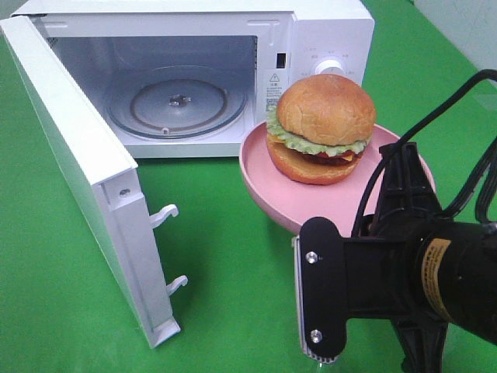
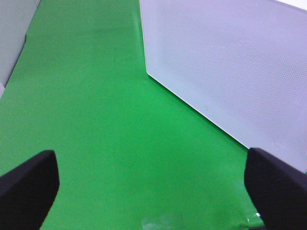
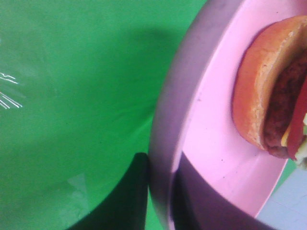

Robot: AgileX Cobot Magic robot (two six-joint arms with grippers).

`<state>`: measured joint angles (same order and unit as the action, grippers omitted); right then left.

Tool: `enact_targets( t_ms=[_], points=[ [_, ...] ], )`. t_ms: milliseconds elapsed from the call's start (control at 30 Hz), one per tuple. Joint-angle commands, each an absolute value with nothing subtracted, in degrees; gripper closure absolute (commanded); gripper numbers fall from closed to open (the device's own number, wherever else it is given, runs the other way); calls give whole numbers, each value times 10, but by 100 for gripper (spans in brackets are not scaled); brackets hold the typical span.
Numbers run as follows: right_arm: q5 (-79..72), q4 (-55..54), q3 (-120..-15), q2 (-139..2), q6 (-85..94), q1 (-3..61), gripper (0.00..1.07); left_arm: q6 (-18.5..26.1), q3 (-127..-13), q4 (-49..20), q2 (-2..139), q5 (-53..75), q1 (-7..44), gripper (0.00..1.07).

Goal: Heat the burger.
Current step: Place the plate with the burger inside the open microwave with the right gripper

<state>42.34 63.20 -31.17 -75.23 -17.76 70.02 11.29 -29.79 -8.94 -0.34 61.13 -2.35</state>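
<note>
Pink plate [image 1: 268, 183] is hanging in the right gripper [image 3: 160, 191], jaws clamping its near rim with a finger on each face. Gripping the plate rather than the food is probably sparing the burger [image 1: 324, 128], which is sitting on the plate just right of the microwave [image 1: 326, 31] cavity. Door [image 1: 70, 148] is standing wide, exposing the glass turntable [image 1: 178, 101]. Left gripper [image 2: 153, 191] is hovering beside the door, jaws spread, holding nothing. Green cloth [image 1: 233, 272] is covering the table.
</note>
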Motion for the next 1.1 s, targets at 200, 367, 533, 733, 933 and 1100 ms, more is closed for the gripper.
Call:
enact_targets(
  t_ms=[200,367,533,733,933,1100],
  points=[
    [384,684,-313,-747,-142,700,99,112,-297,-91,-6,615,-22,9],
    [380,684,-313,-747,-103,700,99,112,-297,-91,-6,615,-22,9],
    [375,681,-313,-747,-45,697,104,112,-297,-91,-6,615,-22,9],
    [308,640,-313,-747,11,633,107,112,-297,-91,-6,615,-22,9],
    [246,617,-313,-747,99,591,107,112,-297,-91,-6,615,-22,9],
    [204,573,-313,-747,196,559,107,112,-297,-91,-6,615,-22,9]
  ],
)
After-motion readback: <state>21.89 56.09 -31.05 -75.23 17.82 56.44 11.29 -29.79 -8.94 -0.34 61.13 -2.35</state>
